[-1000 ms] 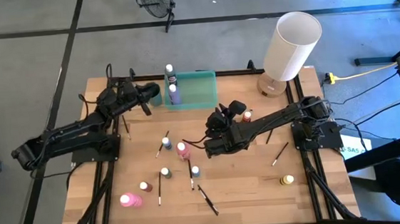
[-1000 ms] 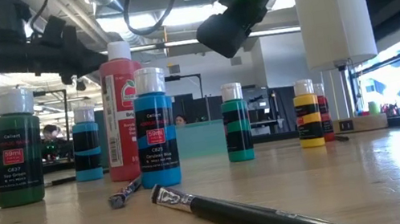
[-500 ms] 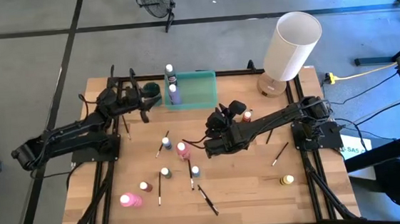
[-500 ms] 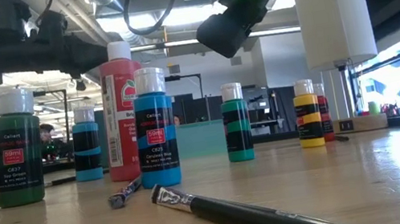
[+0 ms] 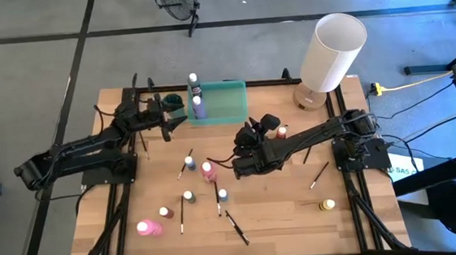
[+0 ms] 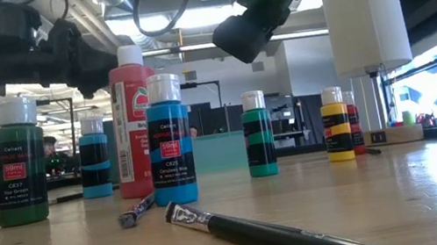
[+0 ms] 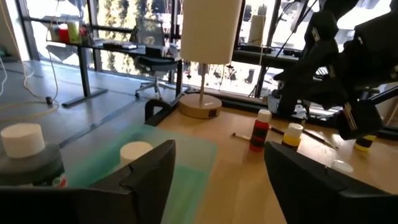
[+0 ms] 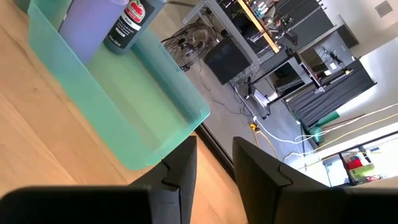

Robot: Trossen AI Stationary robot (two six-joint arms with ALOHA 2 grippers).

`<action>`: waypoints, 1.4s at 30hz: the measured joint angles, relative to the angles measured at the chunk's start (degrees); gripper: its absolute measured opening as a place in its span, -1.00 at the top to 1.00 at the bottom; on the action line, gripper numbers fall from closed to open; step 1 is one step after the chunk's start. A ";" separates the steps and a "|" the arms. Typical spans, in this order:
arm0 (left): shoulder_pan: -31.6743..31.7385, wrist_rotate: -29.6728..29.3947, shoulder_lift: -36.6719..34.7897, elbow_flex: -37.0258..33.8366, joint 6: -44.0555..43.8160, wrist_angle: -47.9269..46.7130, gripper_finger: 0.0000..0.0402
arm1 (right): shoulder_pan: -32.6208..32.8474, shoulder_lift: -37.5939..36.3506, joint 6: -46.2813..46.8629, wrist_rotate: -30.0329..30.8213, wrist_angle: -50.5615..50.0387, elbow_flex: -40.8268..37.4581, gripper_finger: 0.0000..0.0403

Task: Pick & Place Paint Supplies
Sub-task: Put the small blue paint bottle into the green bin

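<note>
Two bottles, purple [image 5: 198, 105] and dark [image 5: 194, 84], stand in the green tray [image 5: 226, 103] at the table's far edge, with more bottles and brushes loose mid-table. Left hand [image 5: 164, 119] spread open and empty beside the tray; right hand [image 5: 240, 155] narrowly parted on nothing near the pink bottle [image 5: 208, 171]. The left hand has just opened and is still moving. Next: lower squarely, close on one bottle.

Two bottles [image 5: 196, 97] are occupying the left end of the green tray [image 5: 226, 101]; its right part is lying open. The lamp [image 5: 330, 54] is blocking the far right corner. Scattered bottles and brushes [image 5: 236, 226] are cluttering the middle of the surface [image 5: 300, 211], while the near right stretch is lying mostly free.
</note>
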 joint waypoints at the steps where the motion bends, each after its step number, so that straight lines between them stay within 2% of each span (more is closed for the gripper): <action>1: 0.00 -0.04 0.47 0.00 0.02 0.00 -0.26 | -0.20 0.00 0.00 -0.26 0.02 0.00 0.48; 5: 0.00 -0.14 1.58 0.00 -1.21 0.01 -0.31 | -0.84 0.00 0.63 -0.70 0.01 0.00 0.48; 8: 0.00 0.44 1.55 0.00 -8.20 0.06 -0.32 | -1.02 0.00 0.70 -0.88 -0.02 0.00 0.48; 10: 0.02 2.95 1.22 0.00 -11.53 0.13 -0.32 | -1.02 -0.02 0.83 -1.11 -0.02 0.00 0.48; 14: -0.81 10.32 0.28 0.04 -12.21 0.98 -0.32 | -0.99 0.00 0.85 -1.34 -0.03 0.00 0.48; 21: -6.69 12.15 -2.20 0.10 -12.02 3.46 -0.31 | -1.00 0.00 0.85 -1.46 -0.04 0.00 0.48; 27: -12.69 12.31 -3.73 4.32 -12.43 1.91 -0.25 | -1.00 -0.01 0.85 -1.46 -0.04 0.00 0.48; 29: -14.58 12.53 -3.95 7.21 -12.22 -4.76 -0.23 | -1.00 -0.02 0.83 -1.50 -0.04 0.00 0.48; 31: -16.47 10.21 -3.98 10.80 -9.47 -15.91 -0.21 | -1.01 -0.01 0.79 -2.13 -0.03 0.00 0.48; 34: -19.99 0.72 -3.88 16.57 -0.60 -34.88 -0.18 | -1.00 -0.02 0.72 -2.14 -0.07 0.00 0.48; 37: -23.94 -10.80 -3.57 21.89 4.37 -49.16 -0.16 | -1.00 -0.02 0.66 -2.16 -0.09 0.00 0.48; 42: -30.18 -18.32 -3.60 27.60 6.03 -61.71 -0.16 | -1.00 -0.02 0.66 -2.20 -0.09 0.00 0.48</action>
